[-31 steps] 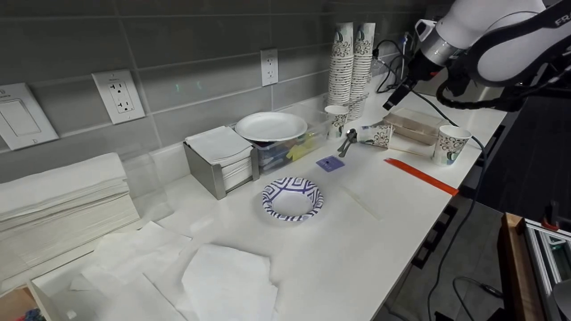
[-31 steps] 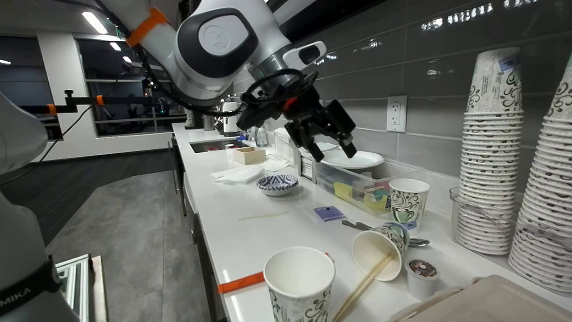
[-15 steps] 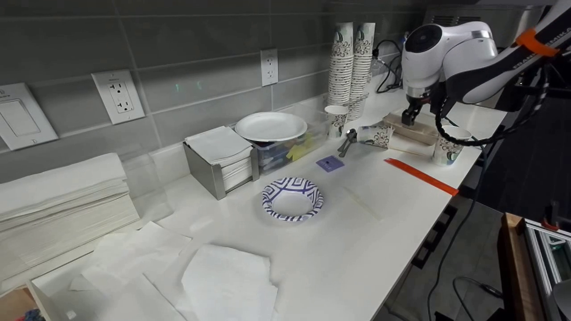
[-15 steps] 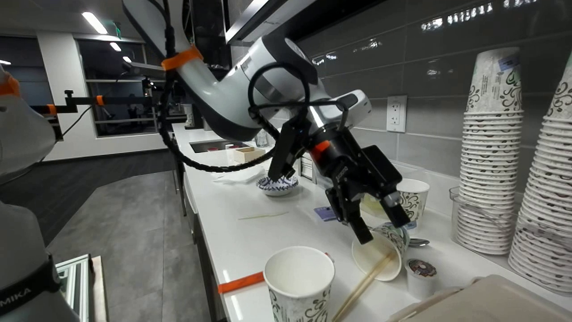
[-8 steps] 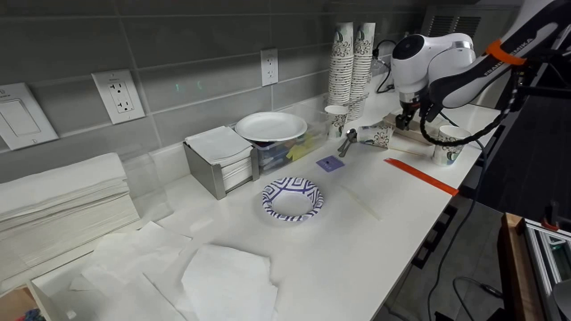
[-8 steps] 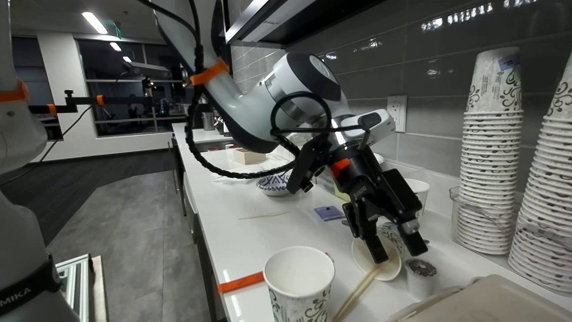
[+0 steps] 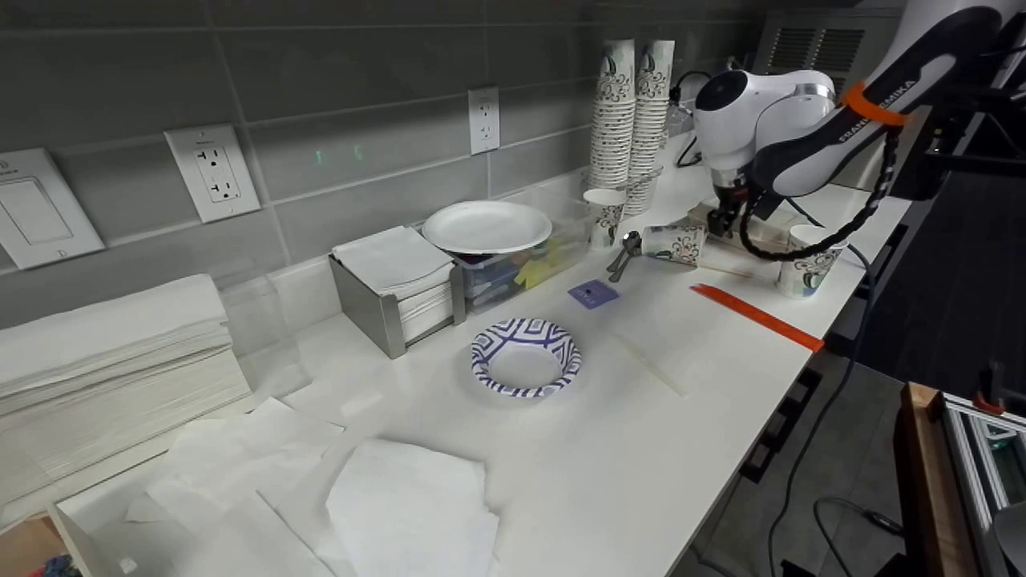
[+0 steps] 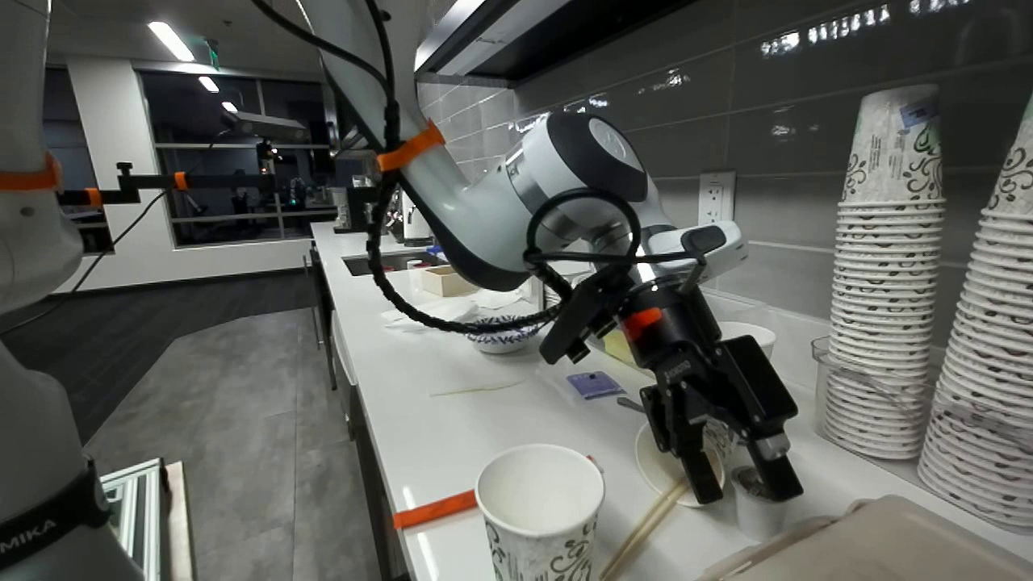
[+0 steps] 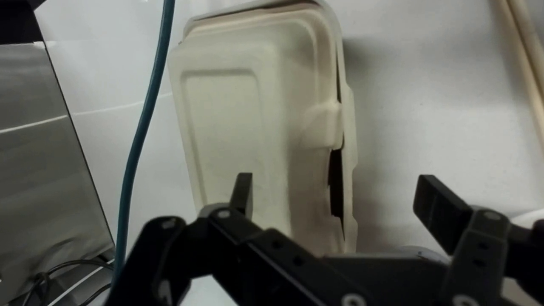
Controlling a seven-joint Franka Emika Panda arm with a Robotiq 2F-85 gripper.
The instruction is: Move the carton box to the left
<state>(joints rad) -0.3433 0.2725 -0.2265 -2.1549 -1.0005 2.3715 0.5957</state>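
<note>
The box [image 9: 225, 127] sat on the counter [image 9: 403, 76]. Near it hung the gripper [image 9: 340, 199], jaws wide apart, gripping nothing. Wrist view: one finger [image 9: 243, 191] overlapped the box, the other showed past its tabbed side; height above it unclear to me. One box end was hidden behind the gripper; in an exterior view its lid [image 8: 904, 541] was cut off. Its long axis ran roughly along the chopsticks [image 9: 527, 55], tabbed side facing them.

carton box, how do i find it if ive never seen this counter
Follow the white counter in an exterior view toward its far end, past the red strip. Just beyond the tipped-over cup sits the carton box: low, rectangular, beige, lidded. Unlike the patterned cups nearby, it is plain.
</note>
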